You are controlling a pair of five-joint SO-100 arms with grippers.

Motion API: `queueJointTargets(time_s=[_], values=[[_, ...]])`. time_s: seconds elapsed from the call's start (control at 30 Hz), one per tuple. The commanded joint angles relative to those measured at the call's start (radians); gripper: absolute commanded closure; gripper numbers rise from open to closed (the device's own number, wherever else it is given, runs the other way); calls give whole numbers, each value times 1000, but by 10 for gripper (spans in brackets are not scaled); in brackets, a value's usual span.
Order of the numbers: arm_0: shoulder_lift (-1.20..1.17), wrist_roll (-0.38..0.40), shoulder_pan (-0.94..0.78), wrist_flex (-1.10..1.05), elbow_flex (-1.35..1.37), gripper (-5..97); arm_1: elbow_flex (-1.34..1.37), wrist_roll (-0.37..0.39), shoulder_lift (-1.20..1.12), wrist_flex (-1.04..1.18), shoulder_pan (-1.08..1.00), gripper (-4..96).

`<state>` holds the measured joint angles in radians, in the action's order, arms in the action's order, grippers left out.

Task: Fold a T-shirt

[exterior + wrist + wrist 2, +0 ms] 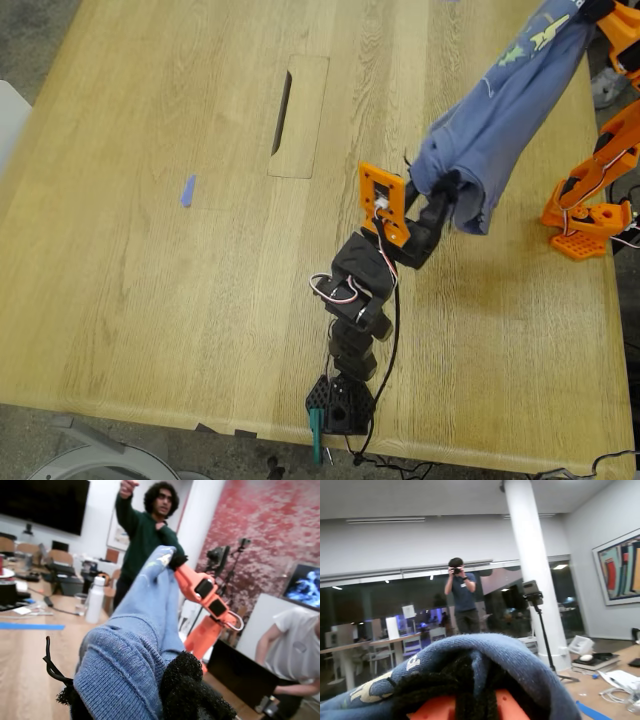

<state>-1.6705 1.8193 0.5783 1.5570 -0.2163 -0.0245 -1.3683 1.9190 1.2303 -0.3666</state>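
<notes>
The slate-blue T-shirt [500,110] hangs bunched and stretched above the table between both arms, its green-yellow print [530,40] near the upper end. My first gripper [440,192], on the black arm, is shut on the shirt's lower end. The first wrist view shows the cloth [140,630] pinched between its black foam pads [190,690]. My second gripper [590,12], on the orange arm [205,590], is shut on the upper end at the exterior view's top right. In the second wrist view the T-shirt [510,660] drapes over its orange jaw and hides the fingertips.
On the wooden table [150,300] lie a small blue tape strip [187,190] and a cable hatch with a slot [298,115]. The black arm's base [340,400] is at the near edge, the orange arm's base [585,225] at the exterior view's right. People [145,535] stand beyond the table.
</notes>
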Motion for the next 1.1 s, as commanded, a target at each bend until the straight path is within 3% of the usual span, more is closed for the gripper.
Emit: queueJointTargets(time_s=[0.0, 0.73, 1.07], values=[[-126, 12, -54, -5, -8, 919, -29, 15, 28, 26, -46, 913], [-133, 9, -124, -31, 6, 919, 55, 8, 101, 21, -190, 913], [-124, -3, 17, -49, 18, 919, 127, 6, 164, 3, -149, 913]])
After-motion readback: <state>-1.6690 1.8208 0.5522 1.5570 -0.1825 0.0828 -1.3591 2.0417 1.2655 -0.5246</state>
